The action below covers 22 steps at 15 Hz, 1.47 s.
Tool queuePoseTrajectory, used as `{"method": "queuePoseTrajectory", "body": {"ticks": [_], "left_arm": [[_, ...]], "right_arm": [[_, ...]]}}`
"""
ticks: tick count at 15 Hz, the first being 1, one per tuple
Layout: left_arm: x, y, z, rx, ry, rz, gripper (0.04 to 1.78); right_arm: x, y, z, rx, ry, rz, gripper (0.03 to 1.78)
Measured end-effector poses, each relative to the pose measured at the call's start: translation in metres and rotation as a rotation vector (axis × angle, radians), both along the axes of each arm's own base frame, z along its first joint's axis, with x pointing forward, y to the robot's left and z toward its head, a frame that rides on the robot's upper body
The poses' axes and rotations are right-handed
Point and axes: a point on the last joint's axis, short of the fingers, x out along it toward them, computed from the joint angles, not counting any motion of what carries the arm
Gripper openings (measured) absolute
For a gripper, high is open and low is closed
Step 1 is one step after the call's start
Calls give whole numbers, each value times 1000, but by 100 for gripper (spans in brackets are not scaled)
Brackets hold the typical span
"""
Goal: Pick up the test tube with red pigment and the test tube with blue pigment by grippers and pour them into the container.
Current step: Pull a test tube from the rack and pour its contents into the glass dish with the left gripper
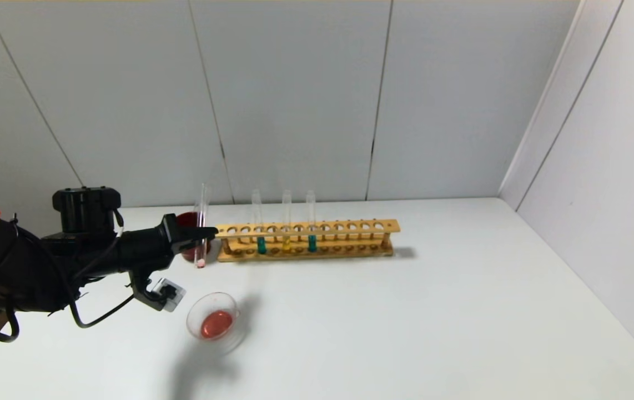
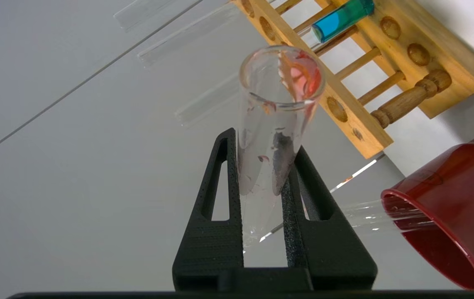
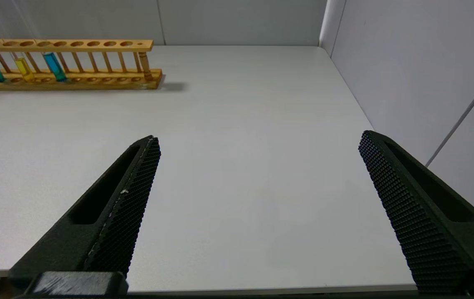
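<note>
My left gripper (image 1: 209,232) is shut on the test tube with red pigment (image 1: 201,222), held upright just off the rack's left end, in front of the red cup. In the left wrist view this tube (image 2: 280,83) is almost empty, with only red smears inside, clamped between my fingers (image 2: 222,187). The container (image 1: 214,322), a low clear glass dish, sits on the table in front of it with red liquid in it. Two near-identical teal-blue tubes (image 1: 261,243) (image 1: 311,242) stand in the rack. My right gripper (image 3: 257,139) is open and empty above bare table.
The wooden rack (image 1: 350,228) stands across the middle back of the white table, and a yellow tube (image 1: 286,243) stands between the teal ones. A dark red cup (image 2: 448,207) stands at the rack's left end. Grey walls close the back and right.
</note>
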Motion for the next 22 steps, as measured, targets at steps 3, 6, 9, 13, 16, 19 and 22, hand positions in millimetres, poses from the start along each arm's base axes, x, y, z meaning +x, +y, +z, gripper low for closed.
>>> {"method": "queuePoseTrajectory", "body": {"ticks": [3,6,9,13,16,19,22], "left_arm": [[0,0,2,7,-13,-2,32],[0,0,4,10,-24,-4,32],[2,0,6,18,-44,-5,32],[3,1,7,19,-49,-4,32],[3,1,5,18,-36,9,32],[1,5,-1,-9,40,87,32],[-2,6,-6,-113,181,224,32]], "right_arm": [[0,0,0,0,0,0,175],[0,0,0,0,0,0,175],[0,0,0,0,0,0,175],[0,0,0,0,0,0,175],[0,0,0,0,0,-1,175],[0,0,0,0,0,0,175],[0,0,0,0,0,0,175]]}}
